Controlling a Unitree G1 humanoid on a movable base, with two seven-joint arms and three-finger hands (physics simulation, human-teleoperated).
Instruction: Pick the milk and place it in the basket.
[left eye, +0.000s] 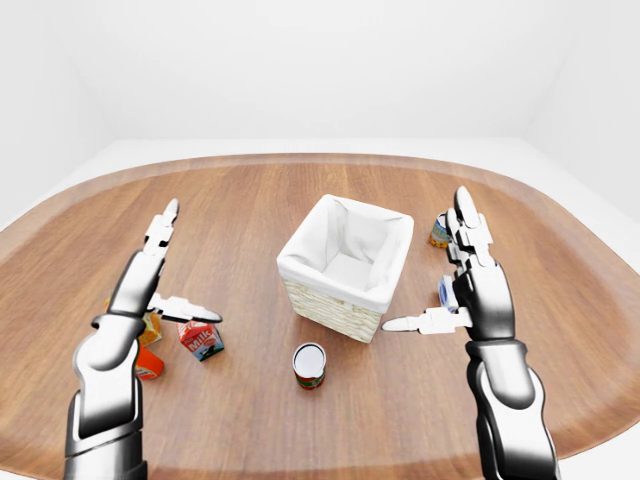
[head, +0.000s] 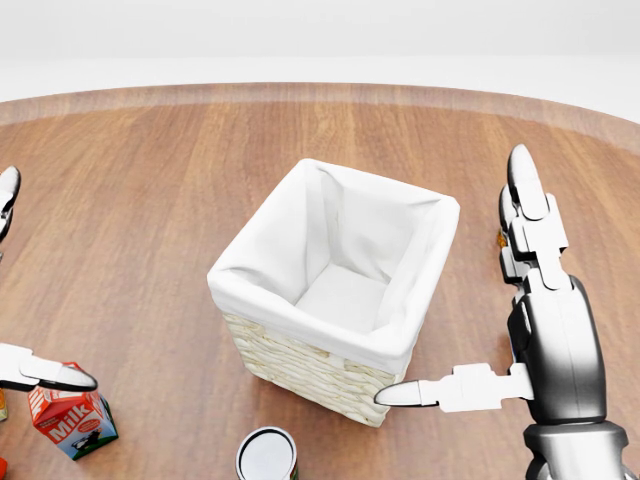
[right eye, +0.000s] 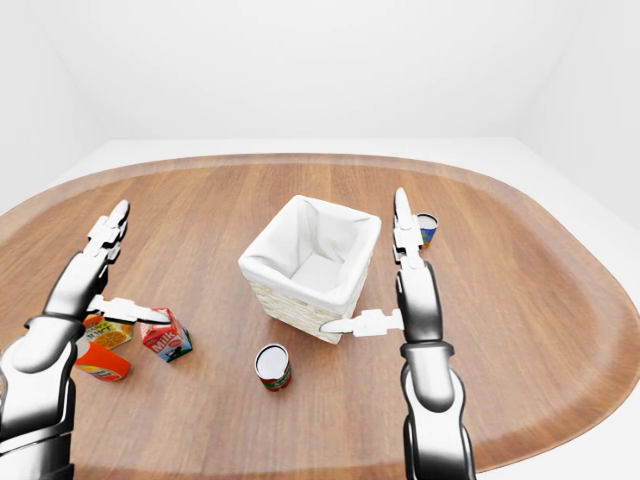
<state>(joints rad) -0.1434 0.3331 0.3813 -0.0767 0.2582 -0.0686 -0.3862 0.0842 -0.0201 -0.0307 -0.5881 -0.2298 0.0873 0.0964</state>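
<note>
The red and white milk carton (left eye: 202, 340) stands on the wooden table, to the left of the basket and low in the left-eye view. My left hand (left eye: 190, 268) hovers just above and left of it, open, fingers stretched upward and thumb (head: 58, 375) pointing right over the carton's top. The wicker basket (head: 300, 318) with a white cloth liner sits mid-table and holds nothing. On the basket's right my right hand (left eye: 424, 262) is open, its thumb tip near the basket's lower right corner. Neither hand holds anything.
A red-labelled can (left eye: 309, 365) stands below the basket. An orange carton (left eye: 150, 326) and a red item (left eye: 148, 364) lie under my left forearm. Two cans (left eye: 440, 231) (left eye: 447, 293) stand by my right hand. The round table's edge (left eye: 300, 160) curves across the top.
</note>
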